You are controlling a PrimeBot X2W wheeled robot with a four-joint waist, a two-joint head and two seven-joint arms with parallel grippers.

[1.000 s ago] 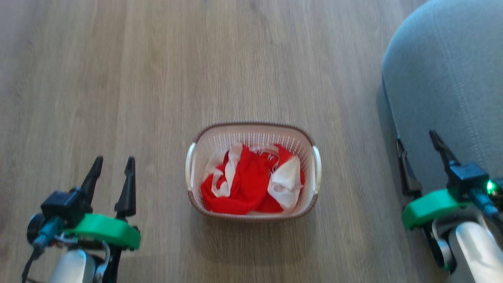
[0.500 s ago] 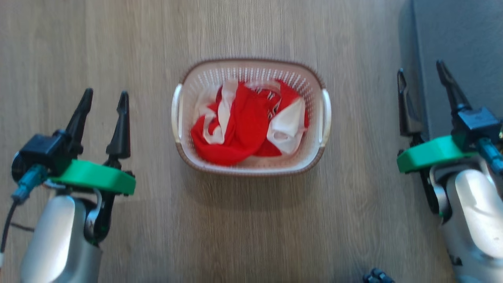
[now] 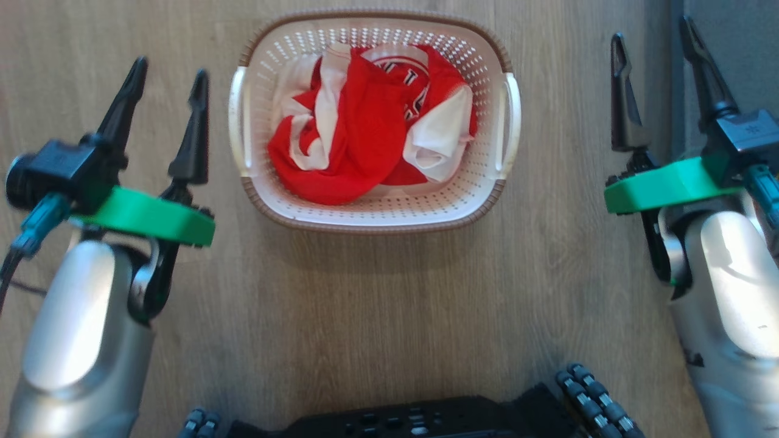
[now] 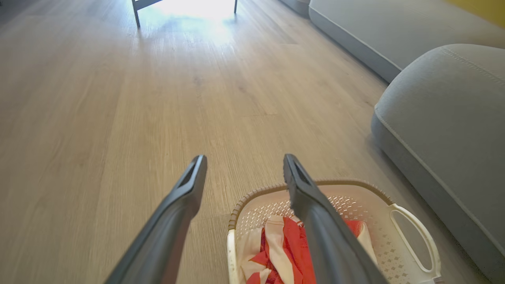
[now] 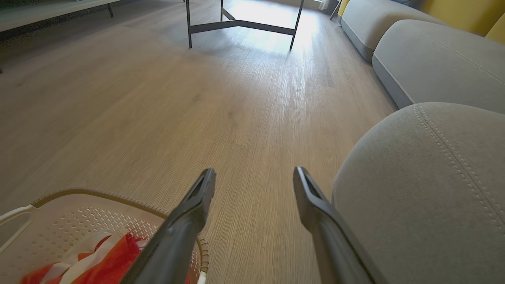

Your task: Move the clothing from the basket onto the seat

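Note:
The clothing [image 3: 359, 140] is a crumpled heap of red fabric with white panels, lying inside the cream perforated basket [image 3: 377, 226] on the wooden floor. My left gripper [image 3: 171, 67] hangs open to the basket's left, empty and apart from it. Open and empty too, my right gripper [image 3: 652, 29] is on the basket's right, close to the grey seat [image 3: 754, 48]. The left wrist view has the open left gripper [image 4: 245, 157] beside the basket [image 4: 394, 244] and clothing [image 4: 284, 252], with the seat [image 4: 446, 118] beyond. The right gripper [image 5: 255, 170] points between basket [image 5: 79, 221] and seat [image 5: 426, 189].
Bare wooden floor [image 3: 389, 316] surrounds the basket. My dark base [image 3: 414, 420] shows at the bottom of the head view. Further grey sofa sections [image 5: 434, 59] stretch away on the right, and dark metal table legs [image 5: 236, 23] stand far ahead.
The head camera has tilted down and come closer: the basket sits higher and larger in the picture, and my base has come into sight. Both grippers stay open, the clothing undisturbed.

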